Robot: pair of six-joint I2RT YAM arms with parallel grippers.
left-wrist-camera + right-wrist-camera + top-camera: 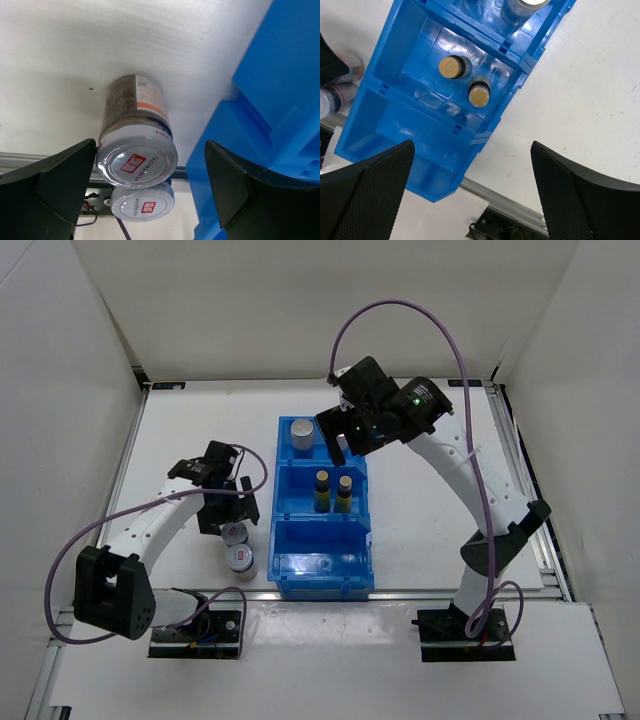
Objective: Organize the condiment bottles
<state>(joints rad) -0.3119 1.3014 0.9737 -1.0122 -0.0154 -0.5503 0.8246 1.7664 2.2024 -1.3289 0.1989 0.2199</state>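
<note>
Two squat silver-topped bottles with red marks (235,533) (241,559) stand on the table just left of the blue bin (360,540). My left gripper (228,512) is open over them. In the left wrist view its fingers (65,175) straddle the upper bottle (136,162), and the other bottle (142,202) is behind it. Two slim yellow bottles with tan caps (322,485) (345,488) stand in the middle compartment. Two silver-capped bottles stand in the far compartment. My right gripper (336,448) is open and empty above the bin's far right.
The bin's near compartment (322,558) holds nothing. In the right wrist view the yellow bottles (452,66) (479,95) sit below a silver cap (522,6) at the top edge. White walls enclose the table. An aluminium rail (510,205) runs along the near edge.
</note>
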